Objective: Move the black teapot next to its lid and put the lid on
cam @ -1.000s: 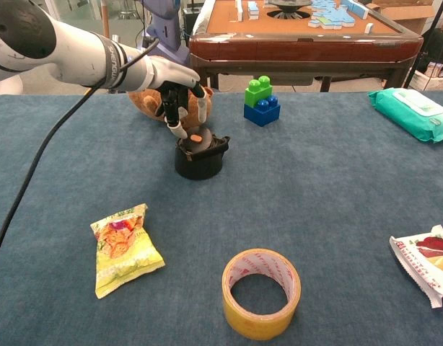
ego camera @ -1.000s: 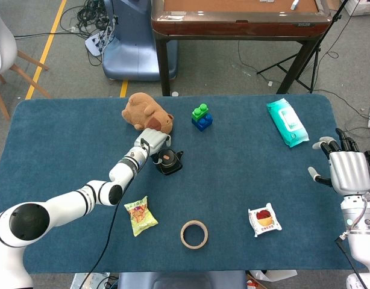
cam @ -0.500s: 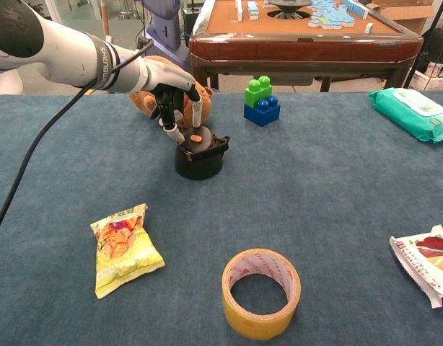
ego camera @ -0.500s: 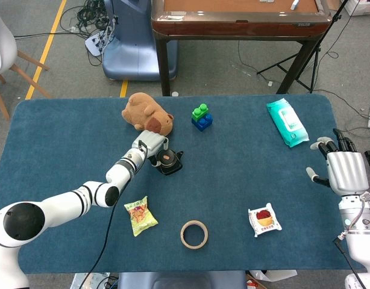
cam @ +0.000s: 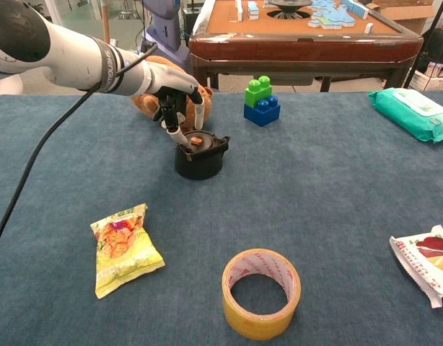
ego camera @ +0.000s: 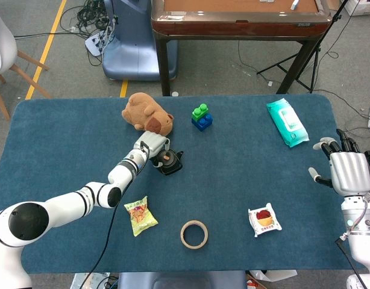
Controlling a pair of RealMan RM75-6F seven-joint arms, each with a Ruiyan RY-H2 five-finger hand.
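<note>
Fingers [cam: 172, 130] of your left robot hand [cam: 174, 90] point down at the black teapot [cam: 199, 156], spread apart, with one fingertip touching the lid's [cam: 197, 142] rim on its left side; nothing is pinched between them. From the head view the same left robot hand [ego camera: 150, 144] sits just at the upper left of the black teapot [ego camera: 168, 162], its white arm running back toward the lower left corner.

The lid already rests on the pot, its small orange knob facing up. The pot stands upright on the blue counter [cam: 337, 194], a little left of centre.

Just behind your hand lies a brown plush toy [ego camera: 146, 112], close to the pot but not touching it. To the right of that stands a green and blue block stack [cam: 261, 100]. Nearer to you, a yellow snack packet [cam: 123, 247] lies flat to the front left of the pot, and a roll of yellow tape [cam: 261, 292] lies on its side face, hole up, at the front centre. A red and white snack bag [ego camera: 264, 220] lies to the front right, and a teal pack of wipes [ego camera: 287, 122] lies near the far right edge.

Your right robot hand [ego camera: 348, 170] hovers off the right edge of the counter, fingers apart and pointing forward, holding nothing, well apart from the pot.
</note>
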